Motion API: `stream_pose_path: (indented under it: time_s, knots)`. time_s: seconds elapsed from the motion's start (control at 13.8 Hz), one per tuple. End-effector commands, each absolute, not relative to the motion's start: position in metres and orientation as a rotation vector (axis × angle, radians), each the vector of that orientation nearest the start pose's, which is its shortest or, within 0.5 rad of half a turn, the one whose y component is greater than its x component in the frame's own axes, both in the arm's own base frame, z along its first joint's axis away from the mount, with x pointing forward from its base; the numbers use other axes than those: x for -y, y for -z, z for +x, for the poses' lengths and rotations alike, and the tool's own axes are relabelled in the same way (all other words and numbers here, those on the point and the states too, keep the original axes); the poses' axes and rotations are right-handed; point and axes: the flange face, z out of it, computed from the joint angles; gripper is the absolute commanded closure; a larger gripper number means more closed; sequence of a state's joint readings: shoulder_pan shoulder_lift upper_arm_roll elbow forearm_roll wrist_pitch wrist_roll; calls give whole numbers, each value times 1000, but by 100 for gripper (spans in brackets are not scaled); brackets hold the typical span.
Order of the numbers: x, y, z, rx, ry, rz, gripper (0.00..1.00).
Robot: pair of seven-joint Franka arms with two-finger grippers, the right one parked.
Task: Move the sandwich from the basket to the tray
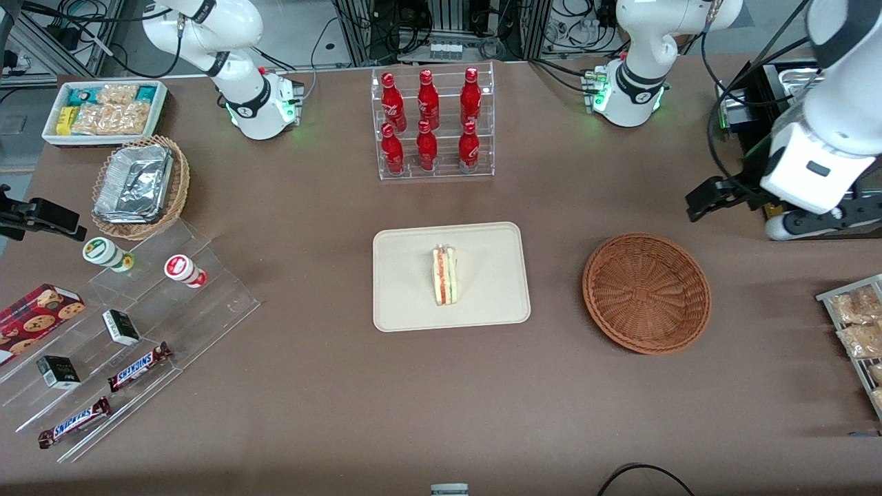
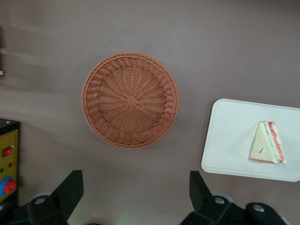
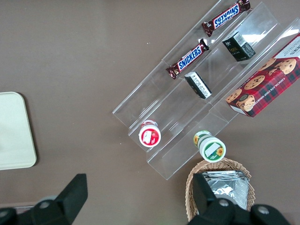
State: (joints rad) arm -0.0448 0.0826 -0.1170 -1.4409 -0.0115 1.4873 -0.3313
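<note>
The sandwich [image 1: 446, 277], a white wedge with red and green layers, lies on the cream tray [image 1: 413, 303] in the middle of the table. The wrist view shows this sandwich [image 2: 267, 143] and tray [image 2: 229, 140] too. The reddish-brown basket [image 1: 646, 293] stands empty beside the tray, toward the working arm's end. My gripper [image 2: 136, 180] is open with nothing between its fingers. It hangs high over bare table next to the basket [image 2: 131, 100]. The working arm [image 1: 813, 165] is raised at the table's end, farther from the front camera than the basket.
A clear rack of red bottles [image 1: 431, 124] stands farther from the front camera than the tray. Toward the parked arm's end are a white snack bin [image 1: 103, 110], a tan basket of foil trays [image 1: 138, 186] and acrylic steps with snacks [image 1: 124, 344]. A rack of bagged snacks [image 1: 858, 331] sits at the working arm's end.
</note>
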Motion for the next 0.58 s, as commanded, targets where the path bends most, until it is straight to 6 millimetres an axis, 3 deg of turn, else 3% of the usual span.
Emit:
stream_pose_path:
  time_s: [0.0, 0.29, 0.36, 0.51]
  knots:
    - [62, -640, 546, 198, -66, -3158, 0]
    - [34, -644, 545, 132, -82, -3163, 0]
    - [19, -645, 544, 117, -88, -3163, 0]
    - [12, -652, 545, 54, -77, -3168, 0]
